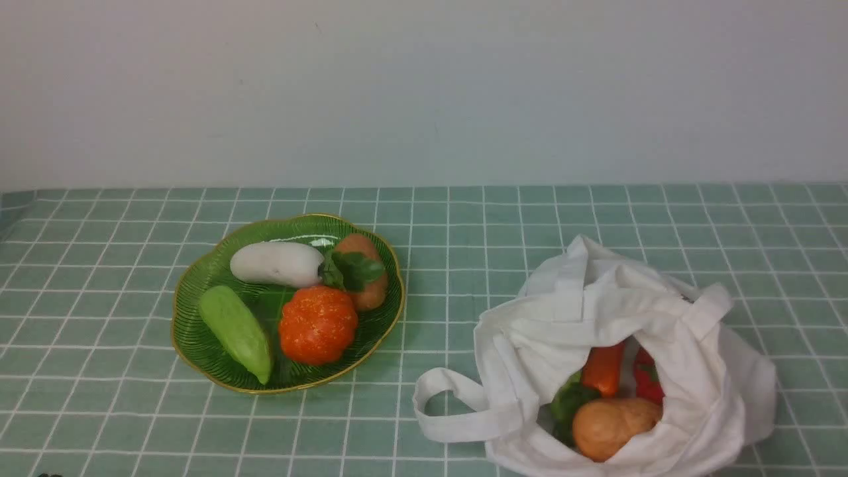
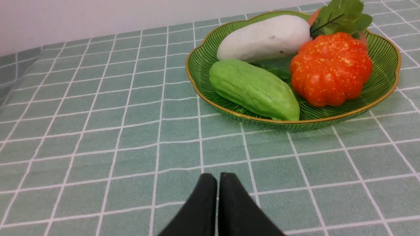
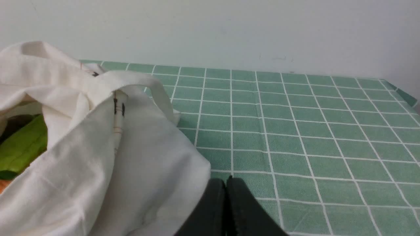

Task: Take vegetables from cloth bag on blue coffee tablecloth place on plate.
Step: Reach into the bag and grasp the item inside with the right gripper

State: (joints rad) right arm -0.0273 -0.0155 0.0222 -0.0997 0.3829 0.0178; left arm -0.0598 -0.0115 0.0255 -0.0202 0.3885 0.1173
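The white cloth bag (image 1: pixel 596 344) lies open at the front right on the teal checked tablecloth (image 1: pixel 464 218). Inside it show a tan potato-like vegetable (image 1: pixel 613 427), an orange carrot (image 1: pixel 603 368), a red piece (image 1: pixel 648 384) and a dark green piece (image 1: pixel 568 405). The green gold-rimmed plate (image 1: pixel 199 338) at the left holds a white radish (image 1: pixel 277 264), a light green gourd (image 1: pixel 236 331), an orange pumpkin (image 1: pixel 317 324) and a brown leafy vegetable (image 1: pixel 361 268). My left gripper (image 2: pixel 218 178) is shut and empty, low over the cloth, short of the plate (image 2: pixel 384 52). My right gripper (image 3: pixel 226 182) is shut and empty beside the bag (image 3: pixel 98 157).
A plain pale wall (image 1: pixel 424 86) stands behind the table. One bag handle (image 1: pixel 457 411) loops out on the cloth toward the plate. Neither arm shows in the front view.
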